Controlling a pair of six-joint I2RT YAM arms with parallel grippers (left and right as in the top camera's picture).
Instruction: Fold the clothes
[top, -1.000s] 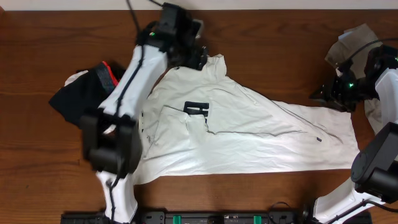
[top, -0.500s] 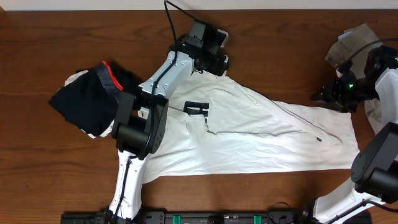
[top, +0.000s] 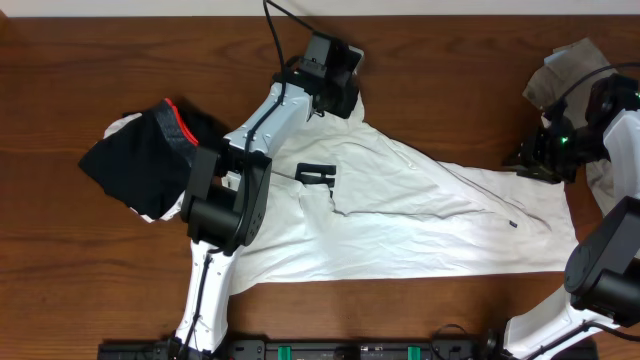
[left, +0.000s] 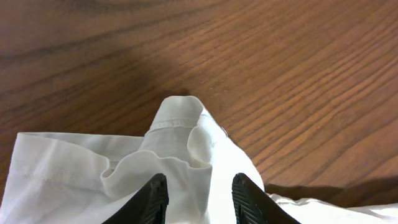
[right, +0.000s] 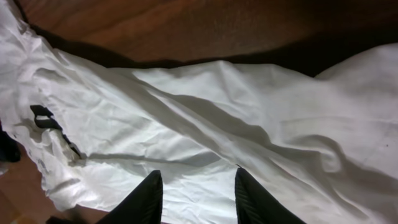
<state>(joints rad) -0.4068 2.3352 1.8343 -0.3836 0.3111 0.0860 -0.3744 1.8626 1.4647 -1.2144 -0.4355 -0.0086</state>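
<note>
Sprawling, creased white T-shirt (top: 400, 215) on woodgrain table (top: 100, 280)

Dark reddish-brown wooden table (top: 70, 260) — grain running lengthwise — with a pale strip (top: 480, 6) along the far edge.

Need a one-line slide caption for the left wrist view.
Left gripper fingers straddle a bunched corner of the white T-shirt on the wooden table.

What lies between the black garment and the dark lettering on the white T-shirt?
In the overhead view, the left arm stands there, over the white T-shirt's edge, between the black garment and the lettering.
</note>
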